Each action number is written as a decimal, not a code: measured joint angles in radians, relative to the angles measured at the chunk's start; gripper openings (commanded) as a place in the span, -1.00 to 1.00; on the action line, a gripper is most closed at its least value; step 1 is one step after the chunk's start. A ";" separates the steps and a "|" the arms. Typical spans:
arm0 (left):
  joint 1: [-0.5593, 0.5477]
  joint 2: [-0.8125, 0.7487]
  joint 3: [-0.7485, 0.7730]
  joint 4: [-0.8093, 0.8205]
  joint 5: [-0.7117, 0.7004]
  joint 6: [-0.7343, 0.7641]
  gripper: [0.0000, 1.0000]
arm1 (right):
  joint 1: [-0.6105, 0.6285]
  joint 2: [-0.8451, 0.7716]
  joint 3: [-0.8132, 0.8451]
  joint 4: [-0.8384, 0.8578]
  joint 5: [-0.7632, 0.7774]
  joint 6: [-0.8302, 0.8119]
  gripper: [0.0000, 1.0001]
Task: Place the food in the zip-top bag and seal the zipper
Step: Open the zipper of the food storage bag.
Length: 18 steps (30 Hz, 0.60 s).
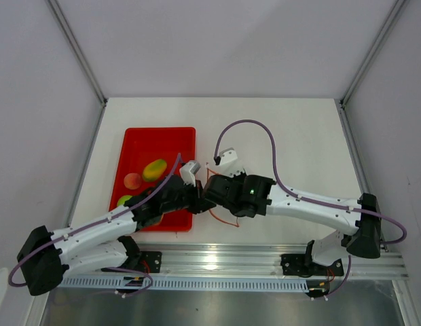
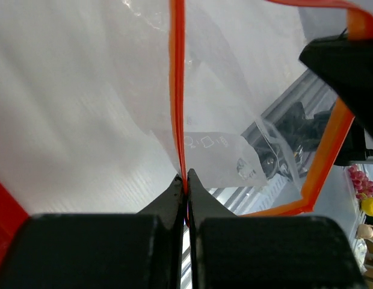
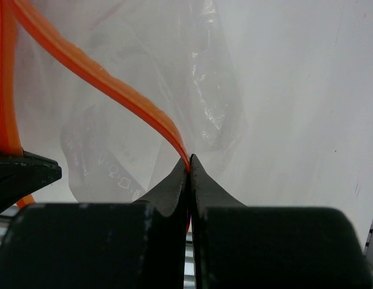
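Your left tool (image 2: 186,179) and right tool (image 3: 189,161) both clamp zipper (image 2: 176,84). Zip-top bag (image 2: 84,102) light, floppy, probably slippery; grip stiffer strip, not film.

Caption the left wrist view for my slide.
Left claw pinching the orange zipper along the mouth of the clear bag.

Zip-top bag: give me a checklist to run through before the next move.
1. Left jaws shut on the zipper: ok.
2. Right jaws shut on the zipper: ok.
3. Mouth of the zip-top bag parted: ok.
4. The food inside the bag: not ok; fruits show in the red tray.
5. Zipper sealed: not ok.
6. Bag free of tears: cannot tell.
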 measured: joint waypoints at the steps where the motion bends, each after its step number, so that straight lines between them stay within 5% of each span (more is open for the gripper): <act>1: 0.000 0.024 0.012 0.008 0.003 0.000 -0.99 | -0.007 0.000 -0.011 0.007 -0.010 -0.008 -1.00; 11: 0.001 0.206 0.126 0.085 0.074 0.007 -0.94 | -0.087 -0.143 -0.187 0.116 -0.122 -0.124 -1.00; 17: 0.000 0.229 0.124 0.163 0.109 0.002 -0.49 | -0.159 -0.285 -0.209 0.144 -0.180 -0.172 -1.00; 18: 0.000 0.230 0.123 0.177 0.112 0.000 -0.26 | -0.174 -0.290 -0.214 0.148 -0.186 -0.176 -1.00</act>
